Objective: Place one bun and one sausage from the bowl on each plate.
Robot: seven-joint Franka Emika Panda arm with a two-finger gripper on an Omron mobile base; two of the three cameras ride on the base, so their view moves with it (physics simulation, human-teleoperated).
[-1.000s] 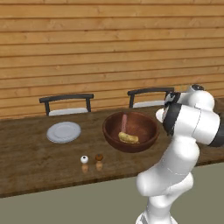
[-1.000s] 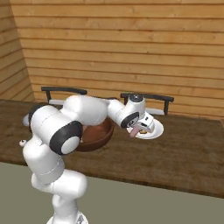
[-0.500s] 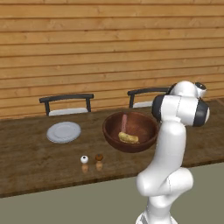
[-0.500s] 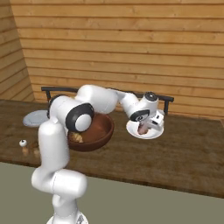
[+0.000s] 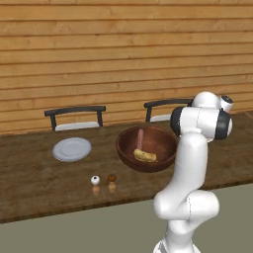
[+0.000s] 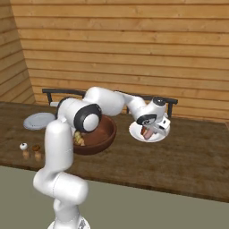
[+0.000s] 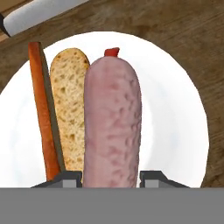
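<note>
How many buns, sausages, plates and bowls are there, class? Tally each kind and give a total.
Buns: 2 (tan bun in the bowl, orange bun on the right plate)
Sausages: 2 (loose sausage in the bowl, held sausage in the gripper)
Plates: 2 (left plate, right plate)
Bowls: 1
Total: 7

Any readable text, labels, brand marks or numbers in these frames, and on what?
None. The plate, the sausage, the bun, the bowl, the two shakers and the wooden wall are all plain, with no print, label or sign on them.
</note>
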